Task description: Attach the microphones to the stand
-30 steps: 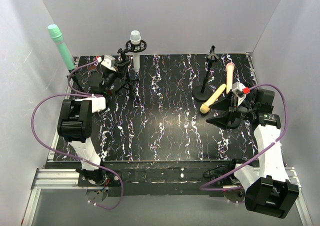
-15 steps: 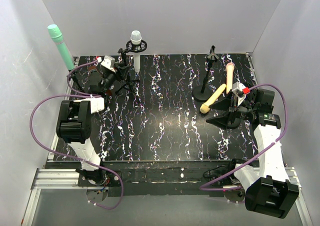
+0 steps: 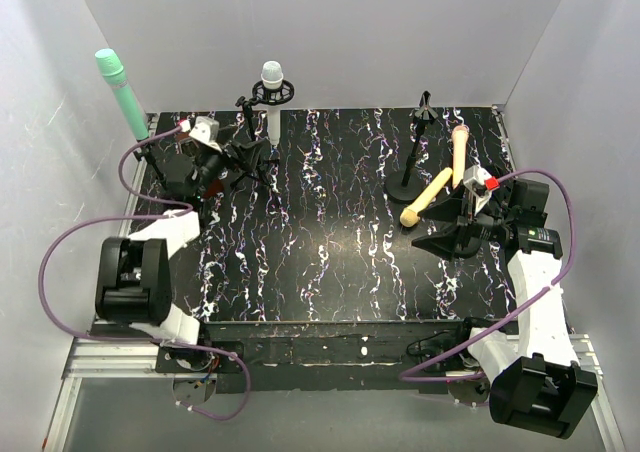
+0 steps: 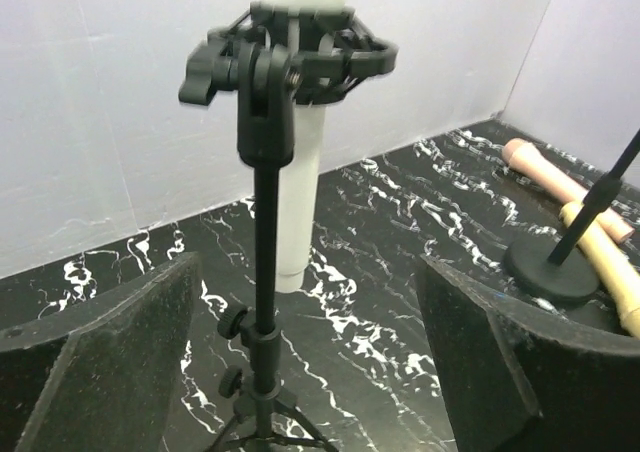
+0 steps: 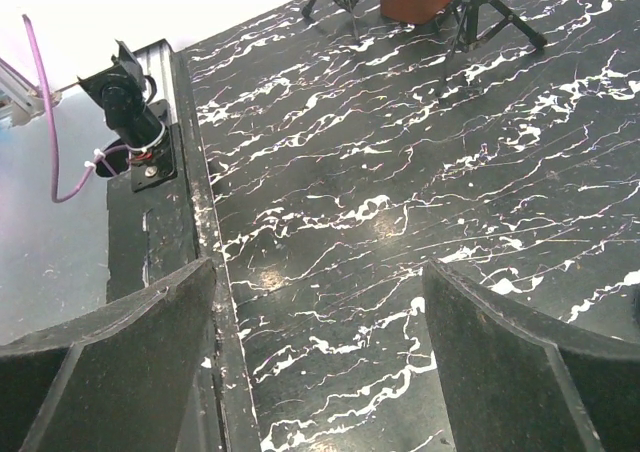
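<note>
The left claw (image 4: pixel 308 362) stood wide apart, one dark pad on each side of the tripod stand (image 4: pixel 264 302) and neither touching it. The white microphone (image 4: pixel 298 202) sat upright in the stand's black shock mount (image 4: pixel 300 57), its lower end hanging clear of the marbled counter (image 3: pixel 320 242). The mint green microphone (image 3: pixel 122 94) rose at a tilt above the counter's far left corner. The yellow microphone (image 3: pixel 427 196) and the peach-pink microphone (image 3: pixel 459 154) lay close together beside a round-base stand (image 3: pixel 408 185) - neither mounted on it. The right claw (image 5: pixel 318 302) hung near them over bare counter, spread apart and holding nothing.
</note>
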You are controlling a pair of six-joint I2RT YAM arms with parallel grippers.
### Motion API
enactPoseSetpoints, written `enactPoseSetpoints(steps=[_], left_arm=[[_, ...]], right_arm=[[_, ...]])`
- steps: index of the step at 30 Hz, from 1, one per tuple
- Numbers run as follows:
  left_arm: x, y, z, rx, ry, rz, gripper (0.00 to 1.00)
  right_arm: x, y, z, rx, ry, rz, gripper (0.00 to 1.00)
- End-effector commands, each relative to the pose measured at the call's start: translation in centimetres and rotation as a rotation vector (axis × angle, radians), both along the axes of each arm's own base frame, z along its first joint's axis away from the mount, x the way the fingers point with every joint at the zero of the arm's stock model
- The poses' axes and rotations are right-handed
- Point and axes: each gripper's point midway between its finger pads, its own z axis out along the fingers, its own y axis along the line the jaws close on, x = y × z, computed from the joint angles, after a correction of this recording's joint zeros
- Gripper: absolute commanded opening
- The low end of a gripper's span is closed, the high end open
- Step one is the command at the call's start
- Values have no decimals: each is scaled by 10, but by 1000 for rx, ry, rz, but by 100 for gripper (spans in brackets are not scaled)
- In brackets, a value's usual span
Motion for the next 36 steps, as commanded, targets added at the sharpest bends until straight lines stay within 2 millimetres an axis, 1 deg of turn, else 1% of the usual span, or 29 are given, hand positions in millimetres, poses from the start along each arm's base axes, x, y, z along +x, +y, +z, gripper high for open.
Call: enactPoseSetpoints(steps=[1, 2, 3, 8, 10, 11, 12, 13, 14, 17, 18, 19, 23, 25, 28, 30, 31, 36], left_arm=[[-26, 13, 29, -25, 1, 66, 92], [-33, 15, 34, -33, 9, 77, 97], [-40, 15, 34, -36, 30, 78, 98], [-81, 16, 42, -48, 102, 73, 98], [-101, 16, 46, -43, 113, 66, 98], [-115, 16, 49, -43, 122, 66, 98], [-124, 16, 52, -39, 123, 65, 98], [-132, 17, 50, -33, 145, 67, 98], [-141, 17, 53, -34, 152, 68, 98], [-162, 10, 44, 2, 229, 27, 98], [-168, 7, 36, -1, 272, 8, 98], [-173, 4, 31, -6, 294, -5, 98], [-187, -5, 10, -26, 363, -52, 98], [-191, -7, 1, -21, 374, -60, 98], [-189, -3, -1, -3, 379, -20, 98], [-188, -3, -6, 1, 400, -10, 98], [-189, -5, -8, 6, 414, -14, 98], [-192, -12, -15, 18, 453, -38, 98]], right_arm=[[-1, -1, 6, -28, -60, -9, 90], [-1, -2, 5, -34, -63, -14, 90], [-1, -2, 4, -42, -69, -17, 90], [0, -6, 2, -67, -95, -40, 90], [-1, -7, 3, -81, -101, -50, 90], [-1, -8, 3, -100, -111, -62, 90], [-2, -9, 3, -120, -116, -75, 90], [-4, -10, 5, -135, -116, -84, 90], [-5, -11, 6, -152, -116, -95, 90], [-8, -15, 8, -200, -106, -127, 91], [-8, -17, 10, -216, -100, -143, 91], [-6, -20, 12, -238, -93, -163, 91], [-2, -30, 20, -309, -79, -233, 92], [5, -36, 23, -329, -65, -279, 93], [25, -48, 30, -332, -40, -407, 98], [38, -60, 30, -347, 4, -508, 98], [42, -64, 32, -356, 16, -532, 98], [62, -79, 27, -386, 111, -614, 98]])
